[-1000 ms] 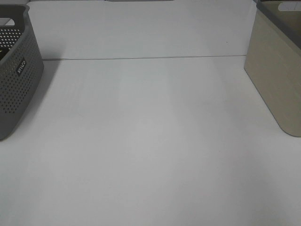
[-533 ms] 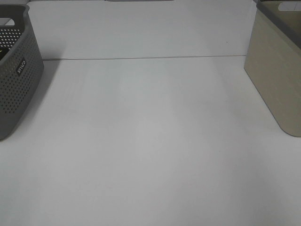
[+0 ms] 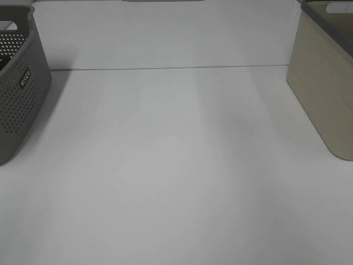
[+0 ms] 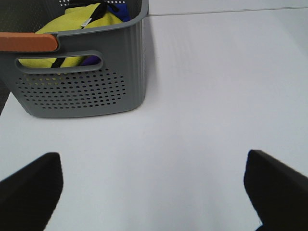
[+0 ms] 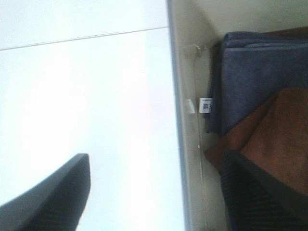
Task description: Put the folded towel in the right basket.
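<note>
The right basket (image 3: 325,88) is beige with a grey rim and stands at the table's right edge. In the right wrist view its wall (image 5: 190,144) shows from above, with a rust-brown folded towel (image 5: 274,139) lying on a blue folded towel (image 5: 255,77) inside. My right gripper (image 5: 154,197) is open and empty above the basket's rim, one finger over the table and one over the brown towel. My left gripper (image 4: 154,202) is open and empty above the bare table. Neither gripper shows in the exterior view.
A grey perforated basket (image 3: 16,83) stands at the table's left edge. In the left wrist view it (image 4: 82,86) holds yellow and blue cloth (image 4: 72,21). A seam (image 3: 165,68) runs across the white table at the back.
</note>
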